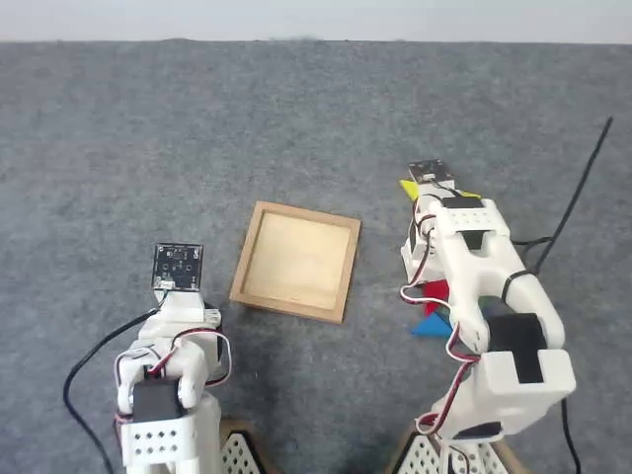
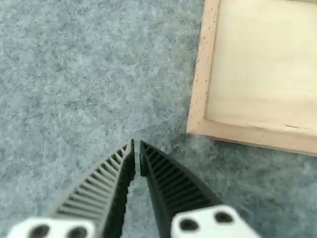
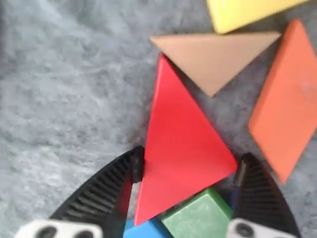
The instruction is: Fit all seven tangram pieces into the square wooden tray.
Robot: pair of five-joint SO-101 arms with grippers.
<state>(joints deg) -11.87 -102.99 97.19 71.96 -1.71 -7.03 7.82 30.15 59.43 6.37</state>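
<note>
One red triangle [image 3: 183, 144], right pincer [image 3: 190, 166] astride, tan triangle [image 3: 215, 57], green block [image 3: 200, 218] touching

Grey felt table [image 1: 148, 128]: square wooden tray [image 1: 246, 252] is laid mid-table. Red triangle [image 3: 183, 148], tan triangle [image 3: 213, 59], orange parallelogram [image 3: 290, 99], yellow piece [image 3: 242, 10], green piece [image 3: 198, 218] and blue piece [image 3: 143, 230] are clustered apart from it.

From above, your right arm [image 1: 484, 267] hides most of what lies at 3 o'clock of the tray [image 1: 246, 259]; you get only slivers of the yellow piece [image 1: 408, 187], red triangle [image 1: 434, 290] and blue piece [image 1: 431, 326]. In the right wrist view a frame edge crops the green piece [image 3: 198, 220].
</note>
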